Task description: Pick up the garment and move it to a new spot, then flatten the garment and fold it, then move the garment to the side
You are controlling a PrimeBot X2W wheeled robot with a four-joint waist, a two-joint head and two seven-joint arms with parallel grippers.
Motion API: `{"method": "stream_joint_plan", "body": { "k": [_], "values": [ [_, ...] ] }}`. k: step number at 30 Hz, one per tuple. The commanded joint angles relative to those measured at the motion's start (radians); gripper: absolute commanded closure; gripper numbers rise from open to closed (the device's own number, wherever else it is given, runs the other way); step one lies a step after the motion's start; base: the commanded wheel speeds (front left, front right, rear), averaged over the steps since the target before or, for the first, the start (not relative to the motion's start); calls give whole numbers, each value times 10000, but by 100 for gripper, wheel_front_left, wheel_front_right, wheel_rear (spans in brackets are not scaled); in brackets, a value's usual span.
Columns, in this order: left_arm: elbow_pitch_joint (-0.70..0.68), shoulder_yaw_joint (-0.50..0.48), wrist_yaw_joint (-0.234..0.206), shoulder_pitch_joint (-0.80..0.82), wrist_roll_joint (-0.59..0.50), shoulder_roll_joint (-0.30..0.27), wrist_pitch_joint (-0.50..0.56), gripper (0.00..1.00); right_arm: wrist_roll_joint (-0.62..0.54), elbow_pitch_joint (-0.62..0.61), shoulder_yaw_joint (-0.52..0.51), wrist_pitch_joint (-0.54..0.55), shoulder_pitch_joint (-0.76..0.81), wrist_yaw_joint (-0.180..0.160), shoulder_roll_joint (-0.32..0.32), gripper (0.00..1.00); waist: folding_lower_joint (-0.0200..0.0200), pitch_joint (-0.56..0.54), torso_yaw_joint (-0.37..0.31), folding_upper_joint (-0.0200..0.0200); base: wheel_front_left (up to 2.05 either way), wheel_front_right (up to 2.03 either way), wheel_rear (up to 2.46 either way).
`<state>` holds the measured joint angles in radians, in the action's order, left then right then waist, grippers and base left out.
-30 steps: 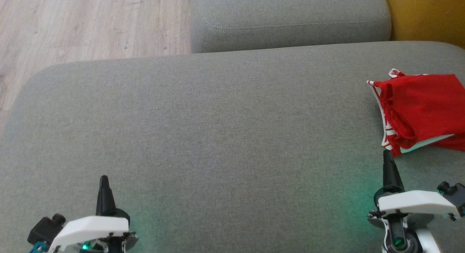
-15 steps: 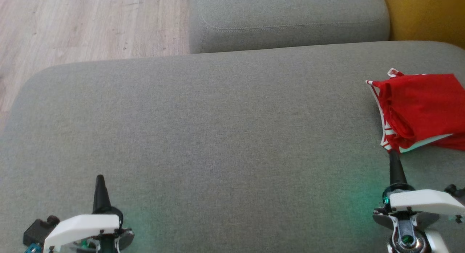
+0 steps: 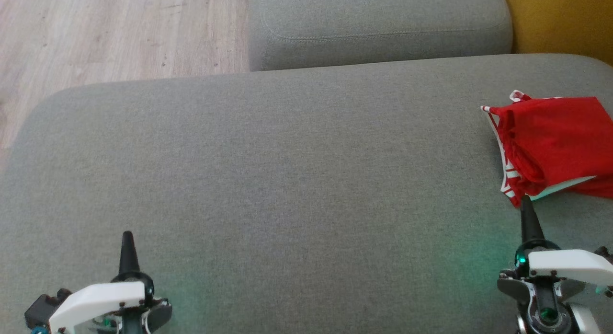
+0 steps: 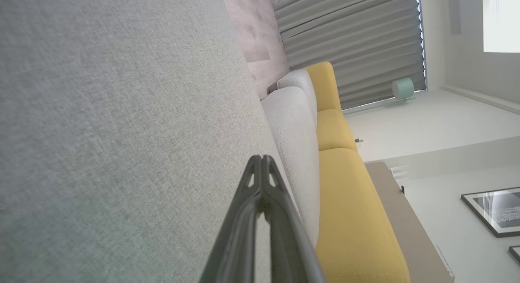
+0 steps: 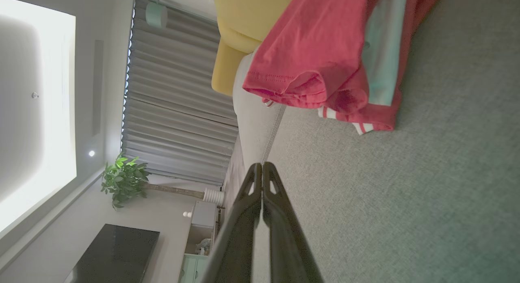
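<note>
My left gripper [image 3: 127, 236] and right gripper [image 3: 526, 201] are closed, empty. The folded garment [image 3: 555, 142] lies crosswise, striped edge pointing left, just beyond my right gripper.

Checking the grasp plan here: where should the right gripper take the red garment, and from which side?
Probably the bunched striped corner of the red garment, approached from the robot's side: stacked layers bulge above the cushion there, just ahead of the shut right gripper.

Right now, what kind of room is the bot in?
Most likely a home living room. The work surface is a grey sofa, a yellow sofa stands next to it, and the right wrist view shows a potted plant and a dark flat screen.
</note>
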<state>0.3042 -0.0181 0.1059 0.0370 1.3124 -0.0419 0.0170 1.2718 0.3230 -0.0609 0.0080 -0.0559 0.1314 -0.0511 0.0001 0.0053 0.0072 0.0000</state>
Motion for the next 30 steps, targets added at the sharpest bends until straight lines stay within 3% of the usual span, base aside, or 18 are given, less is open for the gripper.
{"method": "stream_joint_plan", "body": {
  "k": [1, 30],
  "values": [
    [-365, -350, 101, 578, 271, -63, 77, 100, 336, -404, 85, 89, -501, -6, -71, 100, 0, -1, -4, 0, 0, 0, 0],
    [-568, -902, 235, 700, 2730, -81, 884, 100, 3169, -753, -398, 907, -511, -7, -59, 100, -1, -20, -66, 0, 0, 0, 0]
  ]
}}
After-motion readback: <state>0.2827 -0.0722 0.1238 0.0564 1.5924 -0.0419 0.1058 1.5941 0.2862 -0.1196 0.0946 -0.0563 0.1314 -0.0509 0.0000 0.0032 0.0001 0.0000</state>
